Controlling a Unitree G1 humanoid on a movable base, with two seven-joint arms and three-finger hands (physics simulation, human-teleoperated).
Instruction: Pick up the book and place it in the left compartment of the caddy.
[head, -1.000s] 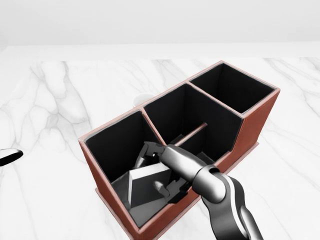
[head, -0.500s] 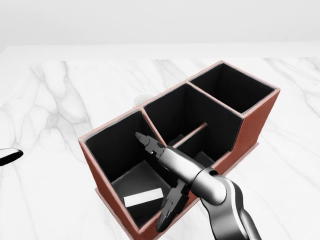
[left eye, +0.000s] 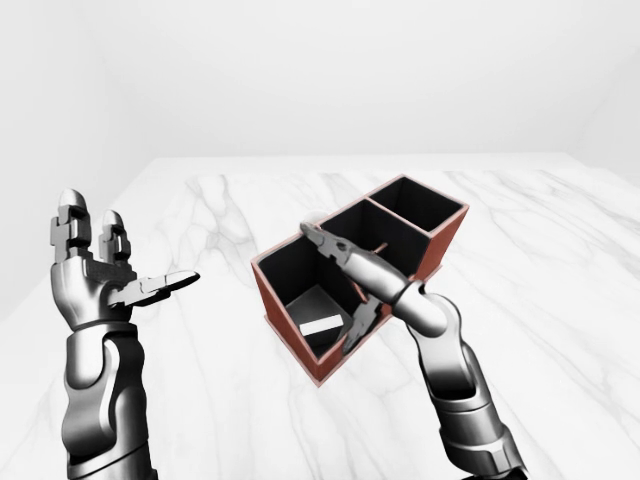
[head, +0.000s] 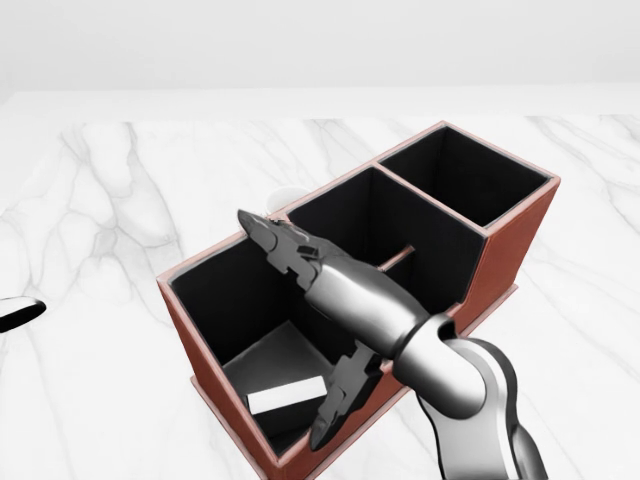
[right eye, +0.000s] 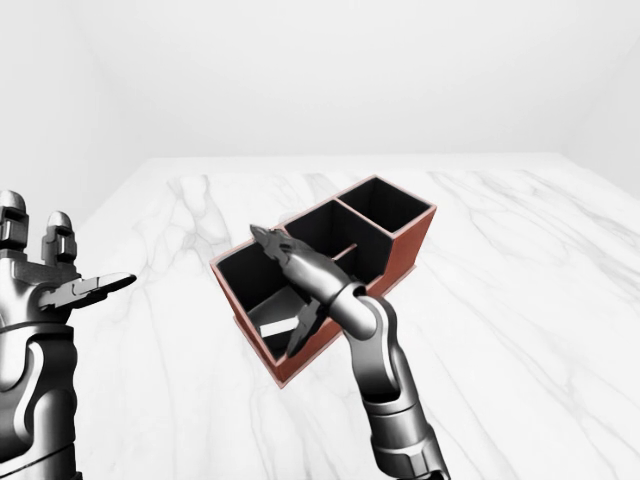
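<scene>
Partly hidden: book (head: 287, 398) in caddy (head: 505, 250) left compartment, behind right hand (head: 330, 310).

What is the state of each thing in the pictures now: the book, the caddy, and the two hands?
book: standing upright on the floor of the caddy's left compartment, released.
caddy: upright on the marble table; its other compartments show nothing inside.
right hand: open, fingers spread above the left compartment, holding nothing.
left hand: open, raised to the left of the caddy, empty.
</scene>
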